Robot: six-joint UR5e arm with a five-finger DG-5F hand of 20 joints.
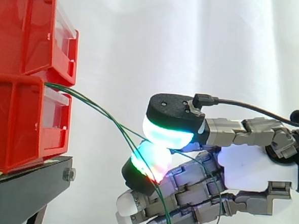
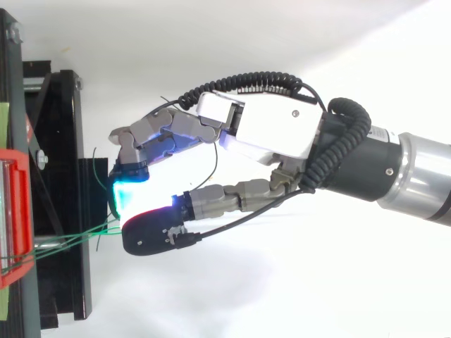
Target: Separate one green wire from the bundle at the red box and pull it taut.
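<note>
At the left edge two red bins are stacked, the upper red bin (image 1: 27, 28) on the lower red bin (image 1: 16, 124), which rests on the black stand (image 1: 23, 190). From the seam between them at their front edge the green wires (image 1: 89, 102) run out together, sloping down and to the right in front of the white curtain (image 1: 194, 43). They reach the hand (image 1: 253, 166), which comes in from the right. Its thumb and one finger are closed together, and their glowing pads (image 1: 168, 131) pinch what looks like a single green wire (image 1: 136, 134), though the strands are too thin to be sure. The other strands fall slack past the curled lower fingers.
</note>
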